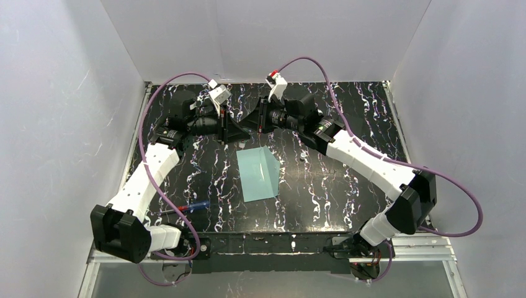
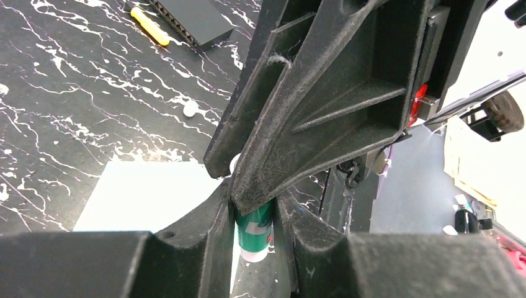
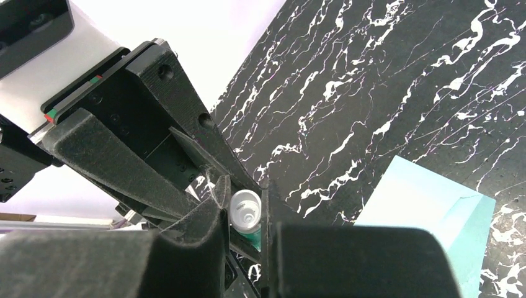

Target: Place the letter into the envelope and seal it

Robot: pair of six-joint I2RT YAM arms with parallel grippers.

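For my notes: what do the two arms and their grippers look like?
The left arm and right arm have white shells, black joints and a looping purple cable each. Jaws are matte black, ribbed, wedge-shaped.

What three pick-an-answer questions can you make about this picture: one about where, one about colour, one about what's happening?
1. Where is the pale teal rectangular paper envelope? A in a gripper; B lying on the black marbled table; C on a shelf.
2. What colour is the small plastic tube? A red; B green and white; C blue.
3. What is the left gripper doing? A clamping the tube; B open, empty; C pressing the envelope.
Answers: B, it rests mid-table; B, green body, white end; A, its jaws squeeze it.
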